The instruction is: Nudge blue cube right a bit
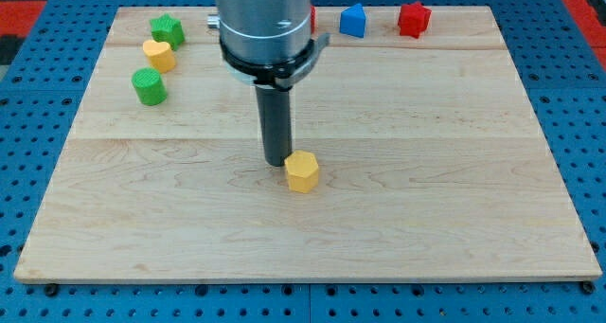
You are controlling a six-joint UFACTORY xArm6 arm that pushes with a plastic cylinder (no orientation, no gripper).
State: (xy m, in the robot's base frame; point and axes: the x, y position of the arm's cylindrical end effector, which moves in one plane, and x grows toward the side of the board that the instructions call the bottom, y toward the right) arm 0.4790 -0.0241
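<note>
The blue block (352, 20) sits near the view's top edge, right of centre; its top looks peaked rather than flat. A red star-like block (413, 19) lies a short way to its right. Another red block (311, 20) peeks out from behind the arm's body on the blue block's left. My tip (276, 162) rests on the board near the middle, far below and left of the blue block. The tip sits right against the upper left side of a yellow hexagonal block (302, 171).
At the view's top left lie a green star-like block (168, 29), a yellow heart-like block (159, 54) and a green round block (149, 86). The wooden board (426, 200) lies on a blue pegboard surface. The arm's grey body (263, 25) hides part of the top edge.
</note>
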